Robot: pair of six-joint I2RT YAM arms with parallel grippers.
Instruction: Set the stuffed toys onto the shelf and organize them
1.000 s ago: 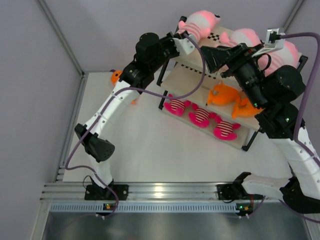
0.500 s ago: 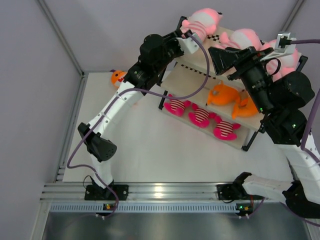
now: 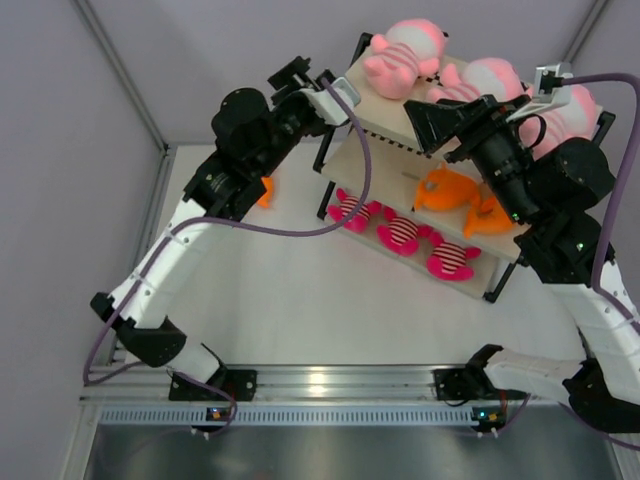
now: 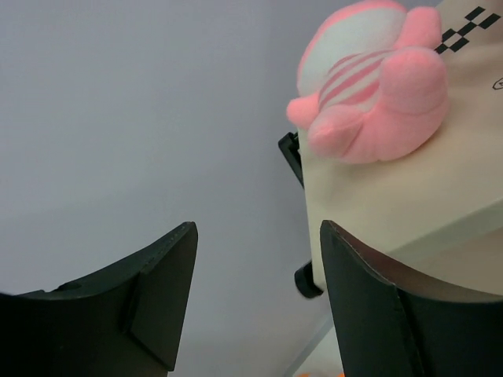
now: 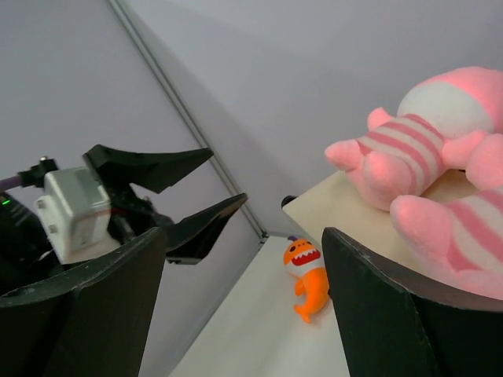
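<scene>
The shelf [image 3: 385, 112] stands at the back right. Three pale-pink striped stuffed toys lie on its top board; the leftmost [image 3: 400, 60] [image 4: 377, 86] lies free at the left end. Two orange fish [image 3: 447, 188] rest on the middle board and three magenta toys [image 3: 400, 235] on the bottom one. A third orange fish [image 5: 308, 279] [image 3: 265, 192] lies on the table left of the shelf, partly behind my left arm. My left gripper [image 3: 308, 75] [image 4: 256, 226] hangs open and empty just left of the top board. My right gripper [image 3: 430, 125] [image 5: 244, 236] is open and empty above the top board [image 5: 346, 204].
A grey wall and its corner post [image 5: 196, 126] rise close behind the shelf. The table's left rail [image 3: 150, 240] runs beside the left arm. My left gripper [image 5: 228, 174] shows in the right wrist view, left of the shelf's corner.
My left gripper opened and drew back to the left, away from the leftmost pink toy on the top board. The right arm barely shifted.
</scene>
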